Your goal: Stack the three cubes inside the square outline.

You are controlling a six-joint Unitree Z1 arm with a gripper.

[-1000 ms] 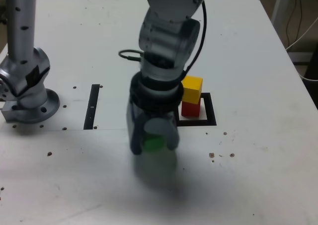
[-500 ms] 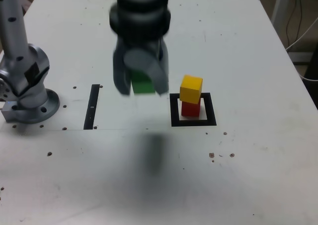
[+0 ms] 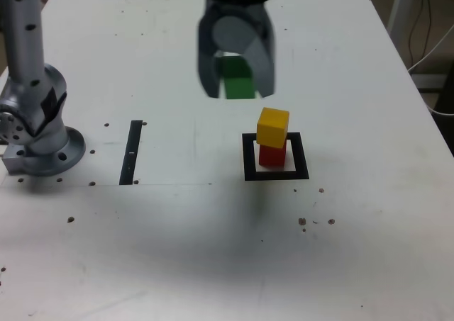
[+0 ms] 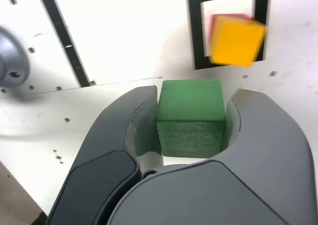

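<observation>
"two fingers, what do you grip?"

"i pinch the green cube [image 3: 239, 79] between them [image 3: 237, 79], upper middle of the exterior view, in the air."

"and the others?"

"right of centre, yellow cube [image 3: 273, 127] on red cube [image 3: 272, 156], inside the square outline [image 3: 301, 156]."

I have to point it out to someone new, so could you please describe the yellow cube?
On the white table, find the thick black square outline. Inside it sits a red cube, and the yellow cube rests on top. It is the only yellow block; the green one is in the gripper.
</observation>
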